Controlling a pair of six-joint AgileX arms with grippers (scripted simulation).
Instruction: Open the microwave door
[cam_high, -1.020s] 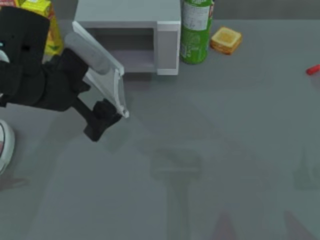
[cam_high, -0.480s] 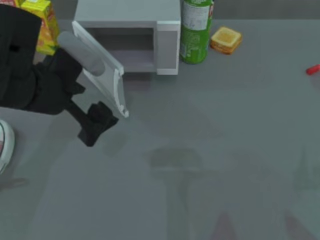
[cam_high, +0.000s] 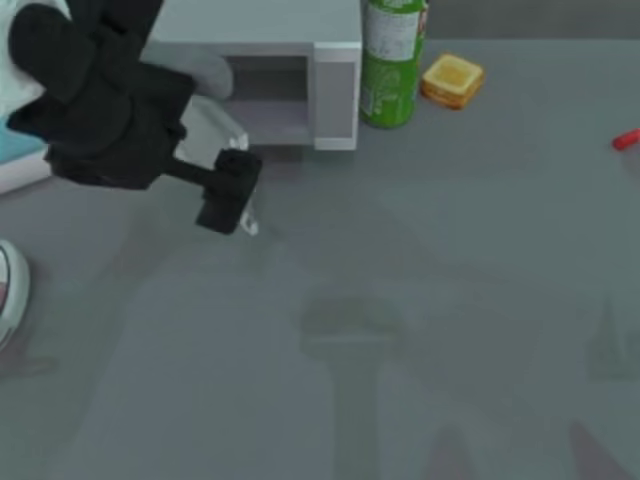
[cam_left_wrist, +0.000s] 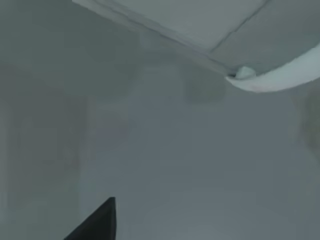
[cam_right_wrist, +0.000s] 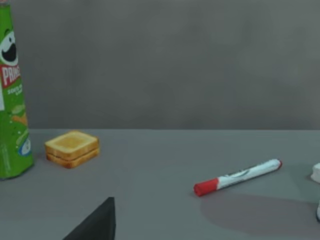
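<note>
The light-grey microwave stands at the table's back left, its cavity showing. The microwave door is swung out toward the front, mostly hidden under my left arm; its free corner pokes out below the gripper. My left gripper hovers above that free edge, open, holding nothing. In the left wrist view the door's white edge shows apart from my one visible finger. My right arm is outside the top view; one finger shows in its wrist view, with nothing held.
A green can stands just right of the microwave, with toast beside it. A red marker lies at the right edge. A white plate rim sits at the left edge.
My left arm has swung from the door's left side up and rightward over the door. The gripper has left the door's free edge. The door has kept its angle.
</note>
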